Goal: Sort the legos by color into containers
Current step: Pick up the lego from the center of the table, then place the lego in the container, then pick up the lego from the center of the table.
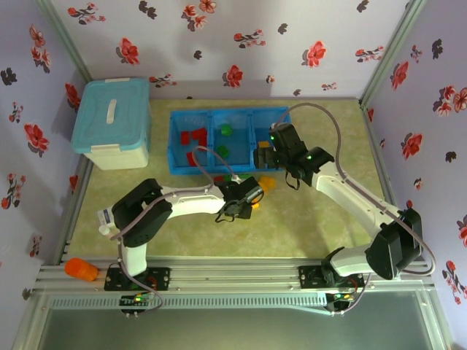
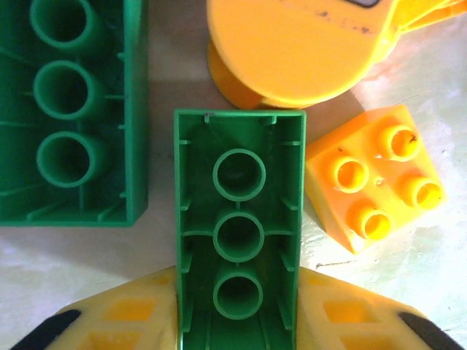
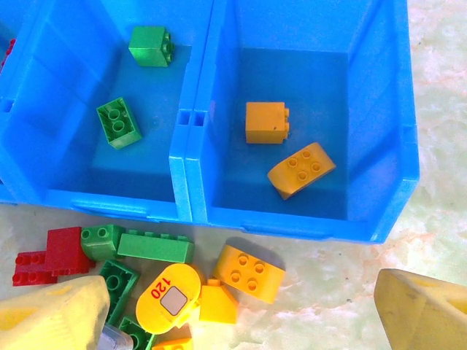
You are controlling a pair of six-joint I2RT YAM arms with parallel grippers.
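A: Near side of the tray first. Left gripper [image 2: 237,315]?
B: Clamped on a green brick [image 2: 238,219], hollow side facing the wrist camera. Yellow fingers [image 2: 124,321] press on its two long walls. It sits just in front of the tray [image 3: 292,224], among the loose pile [image 3: 175,284].
A: Handling?
B: Light, rigid, smooth plastic, I'd judge. It won't crush, but it could twist or slip if pinched off-centre. The flat long sides are the place to hold, not the studs.
A: Right gripper [image 3: 239,292]?
B: Spread wide, carrying nothing, above the tray's front edge by the right bin [image 3: 387,109].
A: Contents?
B: Right bin: two orange pieces [image 3: 265,122]. Middle bin [image 3: 87,168]: two green bricks [image 3: 119,122]. Left bin [image 1: 178,124]: red ones [image 1: 195,135], count unclear. Red, green and orange lie unsorted in the pile.
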